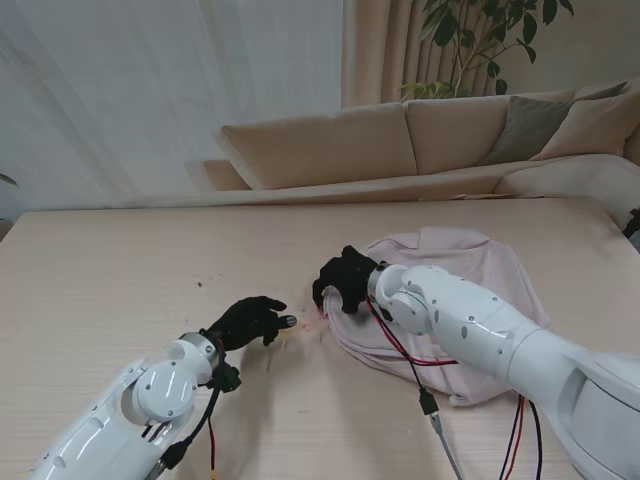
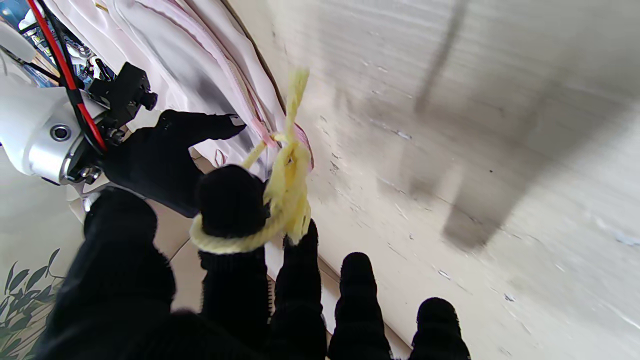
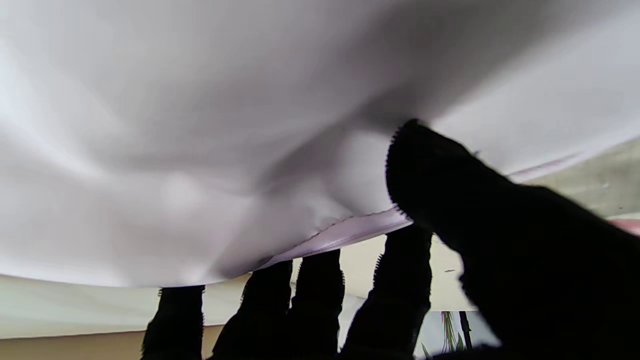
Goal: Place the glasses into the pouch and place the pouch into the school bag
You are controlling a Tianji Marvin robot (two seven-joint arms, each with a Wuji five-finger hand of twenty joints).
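The pale pink school bag lies slumped on the right half of the table. My right hand is closing on the bag's left edge, thumb on top of the fabric and the fingers under it. My left hand reaches toward that same edge from the left. A yellow drawstring loops round one of its fingers and runs to the bag's zipped rim. Neither the pouch body nor the glasses are visible in any view.
Bare wooden table stretches to the left and far side. Red and black cables hang from my right forearm over the bag's near side. A beige sofa and a plant stand beyond the table's far edge.
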